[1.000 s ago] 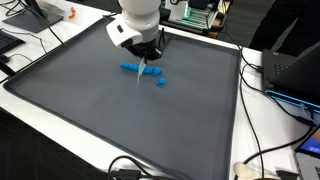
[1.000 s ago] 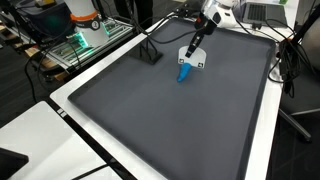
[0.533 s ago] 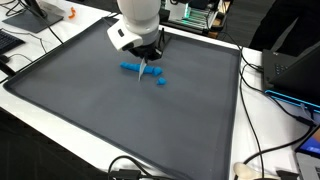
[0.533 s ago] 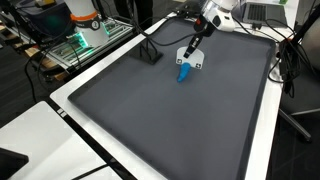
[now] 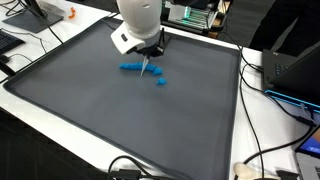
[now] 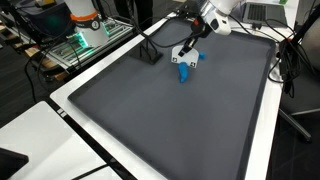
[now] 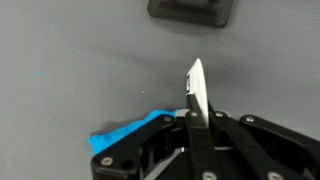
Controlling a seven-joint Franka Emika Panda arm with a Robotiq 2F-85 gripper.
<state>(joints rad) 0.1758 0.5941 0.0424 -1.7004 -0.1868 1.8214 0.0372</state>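
My gripper [image 5: 150, 57] hangs over the back middle of a dark grey mat [image 5: 90, 110]. It is shut on a broad flat white plate [image 7: 194, 88] that points down toward the mat. In the wrist view the jaws [image 7: 196, 118] are closed tight on the plate's lower end. A long blue piece [image 5: 130, 67] lies on the mat just beside the plate's tip, and a small blue piece [image 5: 160, 82] lies a little nearer the front. The blue piece also shows under my gripper [image 6: 190, 45] in an exterior view [image 6: 184, 73] and in the wrist view [image 7: 130, 130].
A black stand base [image 6: 150, 55] sits on the mat near the gripper; it shows as a dark block in the wrist view [image 7: 190, 10]. The mat lies on a white table [image 5: 60, 120]. Cables, a laptop [image 5: 290, 70] and electronics ring the table edges.
The gripper with the white plate has shifted a little toward the back of the mat. The blue pieces have not moved.
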